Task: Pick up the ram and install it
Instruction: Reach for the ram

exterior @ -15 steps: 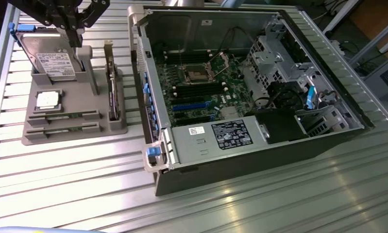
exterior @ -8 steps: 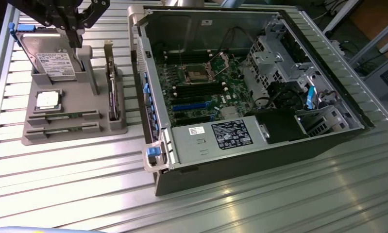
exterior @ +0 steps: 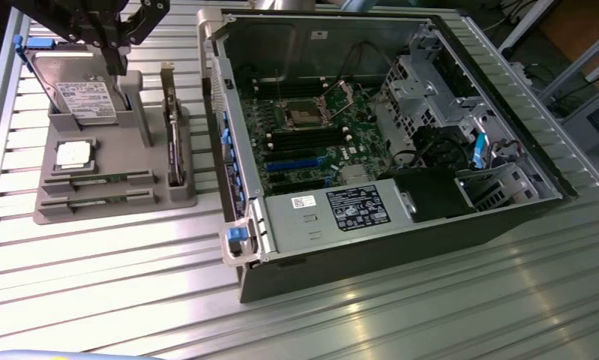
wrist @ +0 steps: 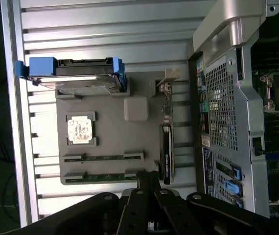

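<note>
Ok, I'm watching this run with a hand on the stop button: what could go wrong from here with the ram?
1. The two ram sticks lie close side by side in the grey holder; the gripper, shut above it, might disturb both.
2. The upright expansion card stands right beside them and could be knocked.
3. The memory slots sit deep inside the case, so its walls could be clipped.

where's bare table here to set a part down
Widest bare table: the stretch below the holder and the case in the exterior view. A thin strip runs along the holder's exterior-view left. Crowded: the narrow gap between the card and the case, and the holder itself, full of parts.
</note>
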